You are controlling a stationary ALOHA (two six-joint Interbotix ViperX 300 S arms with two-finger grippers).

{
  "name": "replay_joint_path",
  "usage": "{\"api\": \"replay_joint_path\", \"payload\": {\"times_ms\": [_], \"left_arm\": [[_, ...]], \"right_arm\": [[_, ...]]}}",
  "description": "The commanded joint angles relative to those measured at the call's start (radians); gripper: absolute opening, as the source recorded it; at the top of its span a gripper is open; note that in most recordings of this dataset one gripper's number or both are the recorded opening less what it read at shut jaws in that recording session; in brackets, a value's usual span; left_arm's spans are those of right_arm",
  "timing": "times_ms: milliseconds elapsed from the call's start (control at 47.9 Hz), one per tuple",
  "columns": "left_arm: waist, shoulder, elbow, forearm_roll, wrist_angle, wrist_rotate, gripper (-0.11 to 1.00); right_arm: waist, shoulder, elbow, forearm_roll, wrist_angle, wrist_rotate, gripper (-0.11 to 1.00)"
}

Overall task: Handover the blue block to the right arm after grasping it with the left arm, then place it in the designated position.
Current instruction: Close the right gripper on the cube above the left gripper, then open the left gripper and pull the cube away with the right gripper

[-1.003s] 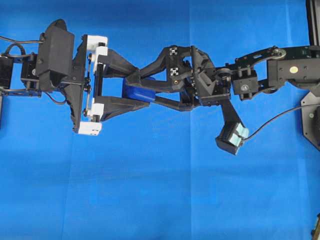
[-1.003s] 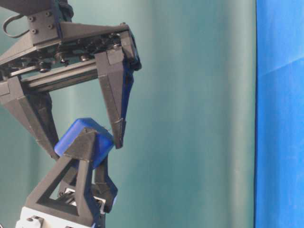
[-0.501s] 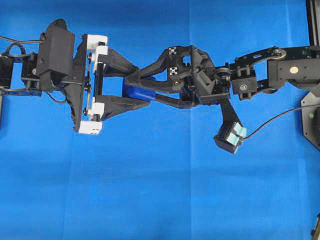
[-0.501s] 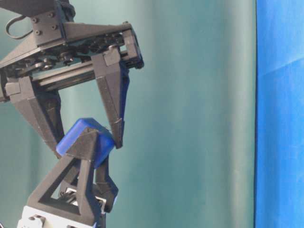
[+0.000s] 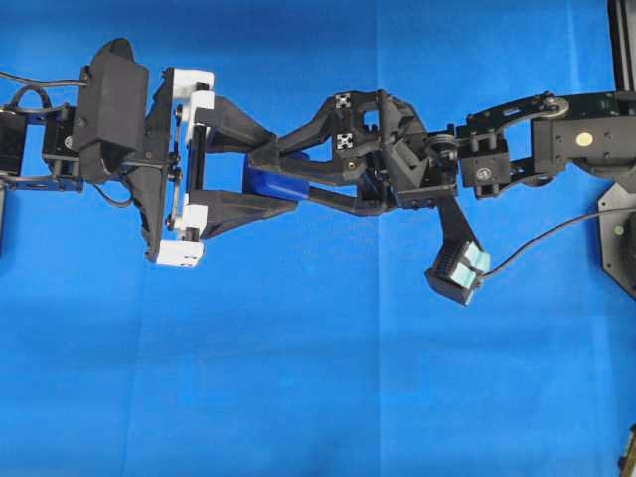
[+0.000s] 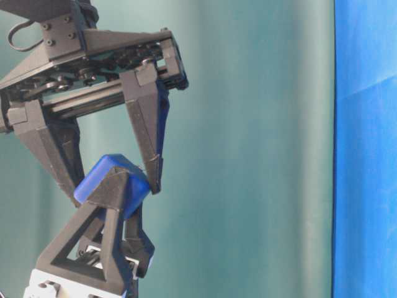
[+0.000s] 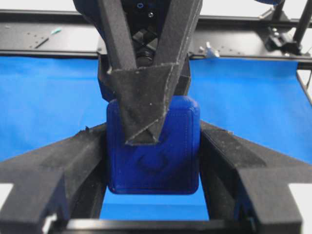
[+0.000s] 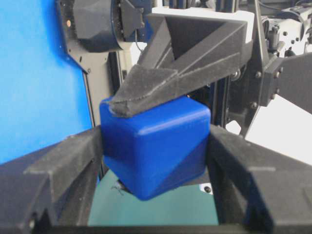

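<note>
Okay, mid-handover. The blue block (image 5: 270, 183) sits in the air above the counter (image 5: 318, 397), pinched by both arms at once: left gripper (image 5: 266, 184) jaws clamp its two sides, right gripper (image 5: 260, 179) jaws are closed across it on the other axis, tips pressing the faces, as the right wrist view shows. I judge the next step is the left release. I'd open the left wide and slow, hold the right dead steady, then back the left straight out along its own axis so the fingers don't drag the cube.
</note>
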Motion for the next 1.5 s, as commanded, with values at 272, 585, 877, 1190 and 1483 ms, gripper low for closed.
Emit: {"api": "replay_joint_path", "payload": {"times_ms": [272, 585, 877, 1190, 1483], "left_arm": [[-0.002, -0.012, -0.021, -0.002, -0.006, -0.011, 0.46], [-0.002, -0.012, -0.023, -0.002, -0.012, -0.012, 0.86], [0.003, -0.011, -0.025, -0.003, -0.017, -0.012, 0.92], [0.005, -0.011, -0.025, -0.003, -0.017, -0.012, 0.92], [0.005, -0.014, -0.02, -0.003, -0.017, -0.012, 0.93]], "right_arm": [[-0.002, -0.017, -0.018, 0.006, 0.003, 0.003, 0.55], [0.0, -0.015, -0.017, 0.006, 0.003, 0.003, 0.55], [0.0, -0.018, -0.015, 0.005, 0.003, 0.003, 0.55], [0.0, -0.051, 0.015, 0.006, 0.003, 0.003, 0.55], [0.0, -0.167, 0.121, 0.006, 0.012, 0.003, 0.55]]}}
